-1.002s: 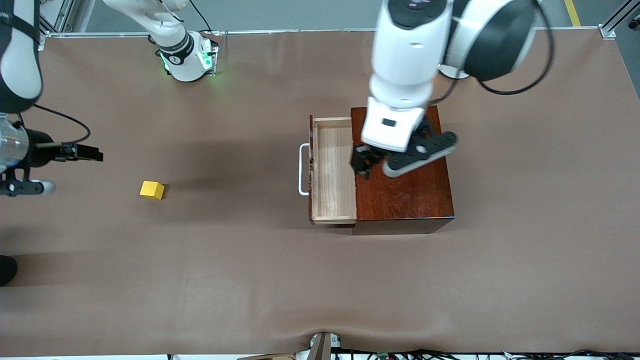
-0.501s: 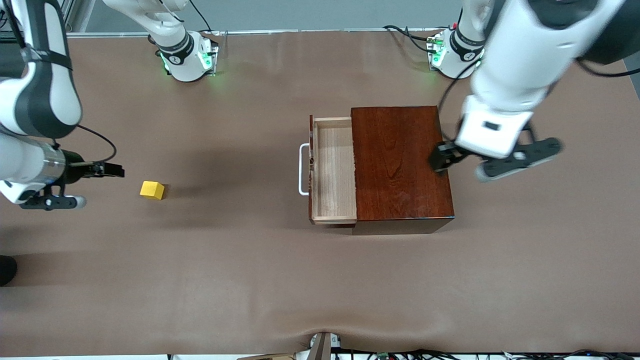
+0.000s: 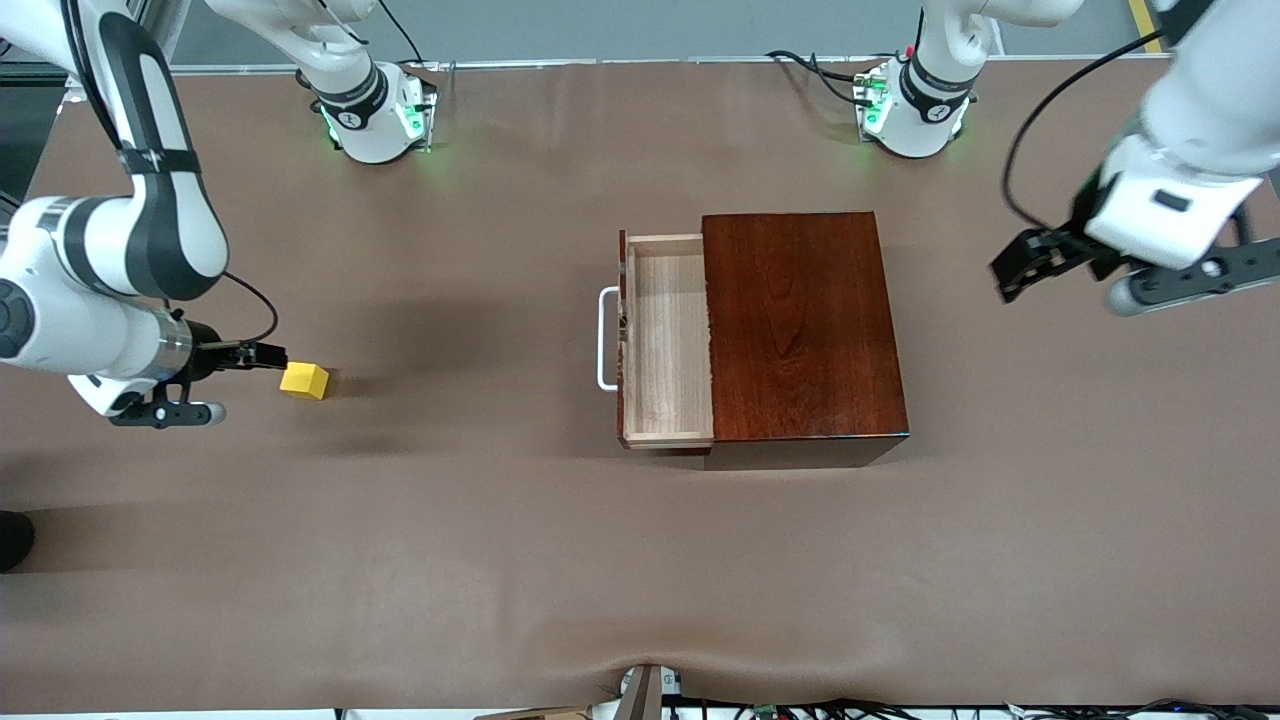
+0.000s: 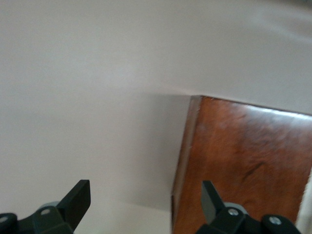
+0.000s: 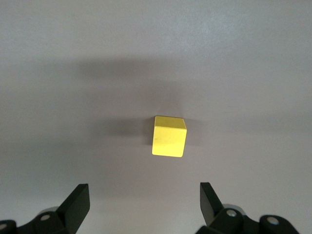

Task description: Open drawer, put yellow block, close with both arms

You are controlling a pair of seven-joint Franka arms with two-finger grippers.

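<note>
We see a glossy dark-reddish wooden box [image 3: 805,335] standing near the middle of the brown worktop [image 3: 500,560]. Its drawer [image 3: 668,340], a shallow tray of pale wood with a dark red-brown front and a white U-shaped bar handle [image 3: 604,338], is pulled out toward the right arm's end of the worktop. The tray is open and we see only bare wood inside it.

The small bright yellow cube [image 3: 304,380] lies on the worktop, well apart from the box, toward the right arm's end. It is not in the drawer.

The right gripper [image 3: 262,354] hangs over the worktop just beside the yellow cube, on the side away from the box. In the right wrist view the cube [image 5: 169,136] lies on the cloth ahead of the two black fingers [image 5: 78,203], which stand wide apart with nothing between them. The fingers do not touch the cube.

The left gripper [image 3: 1025,265] is up in the air over the bare worktop at the left arm's end, clear of the box. In the left wrist view its black fingers [image 4: 78,200] are also spread wide and hold nothing; below them we see a corner of the reddish box [image 4: 243,165] and the pale cloth beside it.
</note>
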